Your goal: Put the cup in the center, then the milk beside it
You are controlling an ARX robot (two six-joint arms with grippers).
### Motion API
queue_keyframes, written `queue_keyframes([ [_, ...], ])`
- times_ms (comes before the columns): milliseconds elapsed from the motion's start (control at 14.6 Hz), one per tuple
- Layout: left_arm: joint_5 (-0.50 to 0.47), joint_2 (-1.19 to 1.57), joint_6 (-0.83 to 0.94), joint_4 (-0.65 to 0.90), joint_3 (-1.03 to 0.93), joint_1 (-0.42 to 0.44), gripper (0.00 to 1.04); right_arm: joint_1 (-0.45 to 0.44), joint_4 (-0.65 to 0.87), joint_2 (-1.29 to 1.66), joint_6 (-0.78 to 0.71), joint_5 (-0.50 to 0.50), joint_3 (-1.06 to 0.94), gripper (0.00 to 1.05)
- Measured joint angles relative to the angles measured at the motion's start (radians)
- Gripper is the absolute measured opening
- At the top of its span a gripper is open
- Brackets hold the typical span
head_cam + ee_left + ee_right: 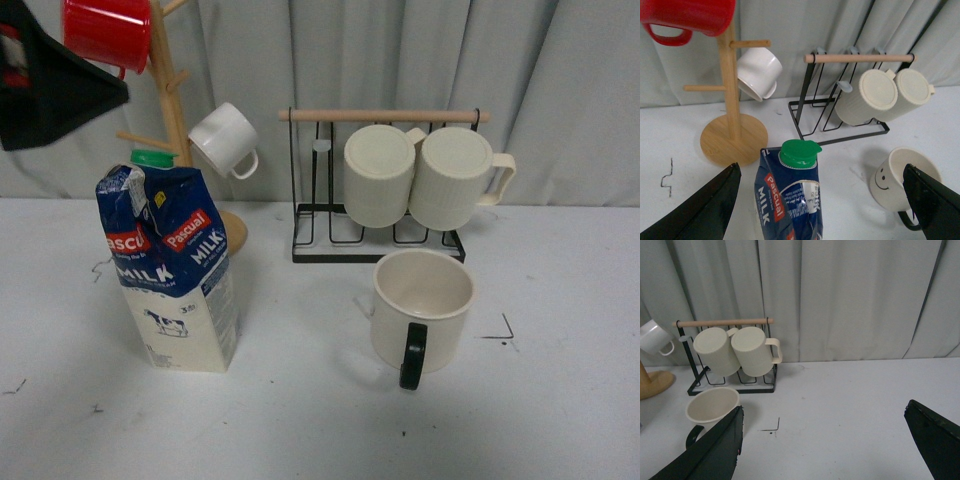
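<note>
The cup [420, 310] stands upright on the white table, right of middle, black handle toward me. Its smiley face shows in the left wrist view [900, 182]. The milk [175, 265] stands upright at the left, its blue top dented and the green cap [799, 152] on. My left gripper [821, 167] hovers open above the milk, with the carton between and below its spread black fingers [705, 210]. My right gripper [825, 407] is open over bare table to the right of the cup [710, 405] and holds nothing.
A wooden mug tree [175, 110] at the back left carries a red mug [108, 32] and a small white mug [225, 140]. A black wire rack [380, 235] behind the cup holds two ribbed cream mugs [380, 175]. A grey curtain closes the back.
</note>
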Motion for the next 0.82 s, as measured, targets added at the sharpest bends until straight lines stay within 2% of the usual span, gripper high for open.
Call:
queue_keyframes([
  [205, 0.003, 0.151, 0.069, 0.032, 0.042, -0.031, 0.98, 0.0, 0.0, 0.0, 0.0, 0.0, 0.0, 0.98],
  [342, -0.032, 0.236, 0.107, 0.055, 0.076, -0.059, 0.98, 0.0, 0.0, 0.0, 0.0, 0.0, 0.0, 0.98],
  [752, -0.108, 0.401, 0.129, 0.114, 0.135, -0.063, 0.98, 0.0, 0.0, 0.0, 0.0, 0.0, 0.0, 0.98],
  [821, -0.118, 0.407, 0.127, 0.119, 0.135, -0.064, 0.92, 0.0, 0.0, 0.0, 0.0, 0.0, 0.0, 0.98],
])
